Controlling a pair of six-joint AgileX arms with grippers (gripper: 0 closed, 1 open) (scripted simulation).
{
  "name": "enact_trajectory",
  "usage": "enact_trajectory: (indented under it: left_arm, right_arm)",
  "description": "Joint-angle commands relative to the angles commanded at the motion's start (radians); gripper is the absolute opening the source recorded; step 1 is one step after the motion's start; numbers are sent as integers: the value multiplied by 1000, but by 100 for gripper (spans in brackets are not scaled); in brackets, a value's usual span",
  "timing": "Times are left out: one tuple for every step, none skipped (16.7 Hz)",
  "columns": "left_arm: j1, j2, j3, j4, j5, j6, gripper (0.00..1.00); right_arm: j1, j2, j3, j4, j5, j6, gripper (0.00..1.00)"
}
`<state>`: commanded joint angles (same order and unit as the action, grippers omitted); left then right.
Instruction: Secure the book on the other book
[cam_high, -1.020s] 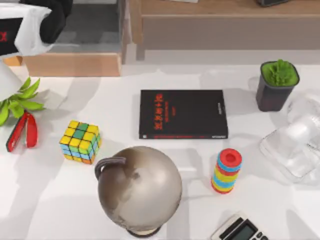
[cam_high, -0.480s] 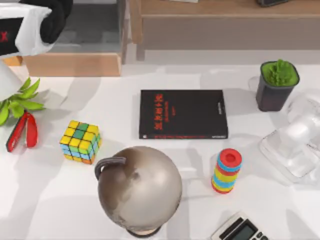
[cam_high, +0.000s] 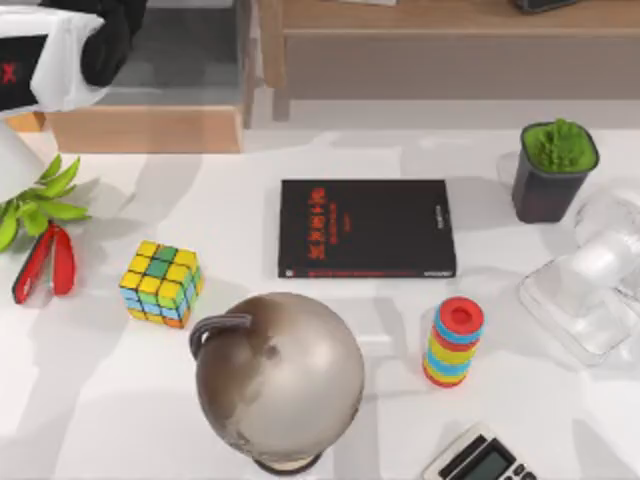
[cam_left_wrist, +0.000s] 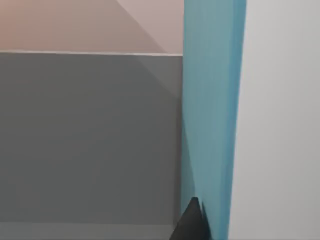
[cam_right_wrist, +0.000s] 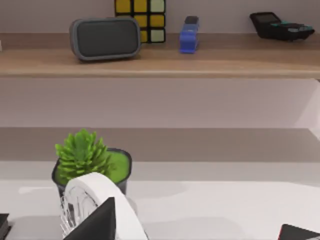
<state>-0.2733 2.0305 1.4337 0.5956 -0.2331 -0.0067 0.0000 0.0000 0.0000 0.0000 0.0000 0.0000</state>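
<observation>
The left claw (cam_left_wrist: 192, 222) holds the teal book (cam_left_wrist: 210, 110) upright; the black book (cam_high: 366, 228) lies at the desk (cam_high: 100, 400) centre.

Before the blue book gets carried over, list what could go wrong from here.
1. The globe, cube and ring stack crowd the black book; a low approach might knock them.
2. The left wrist view shows the blue book edge-on beside one finger, so it could tilt or slip.
</observation>
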Motion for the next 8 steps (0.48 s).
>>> enact_trajectory:
  left_arm:
    - [0,0,0,0,0,0,0]
    - [0,0,0,0,0,0,0]
    - [0,0,0,0,0,0,0]
    - [0,0,0,0,0,0,0]
    - [0,0,0,0,0,0,0]
    - [0,0,0,0,0,0,0]
    - [0,0,0,0,0,0,0]
    - [0,0,0,0,0,0,0]
  right_arm:
    - [0,0,0,0,0,0,100]
    - [0,0,0,0,0,0,100]
    - [0,0,0,0,0,0,100]
    - [0,0,0,0,0,0,100]
    - [0,0,0,0,0,0,100]
    - [0,0,0,0,0,0,100]
    - [0,0,0,0,0,0,100]
    - [0,0,0,0,0,0,100]
